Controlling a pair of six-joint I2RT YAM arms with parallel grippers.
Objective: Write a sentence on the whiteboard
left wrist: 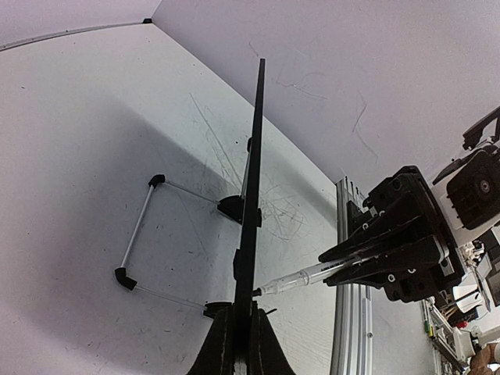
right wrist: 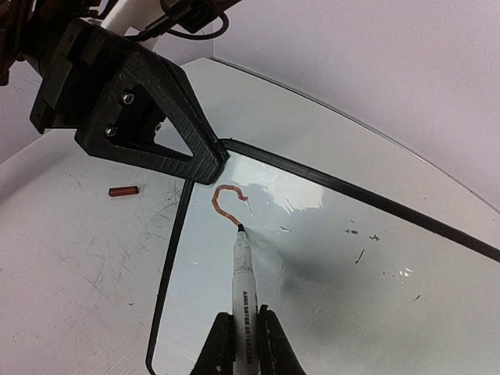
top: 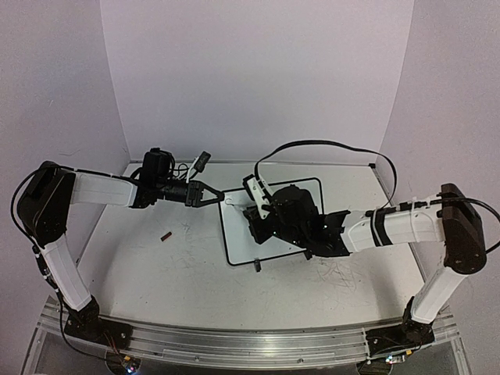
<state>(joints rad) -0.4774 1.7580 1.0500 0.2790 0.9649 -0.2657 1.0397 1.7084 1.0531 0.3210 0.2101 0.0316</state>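
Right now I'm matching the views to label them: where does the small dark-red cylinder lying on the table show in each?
Top external: the small dark-red cylinder lies left of the black-framed white whiteboard.
Left wrist: not in view.
Right wrist: upper left, outside the frame.
Shared landmark: the whiteboard, edge-on in the left wrist view, its writing face in the right.

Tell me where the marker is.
Right wrist view, centre: the marker is held in the right claw, tip on the whiteboard at a red stroke, near the corner the left claw pinches.
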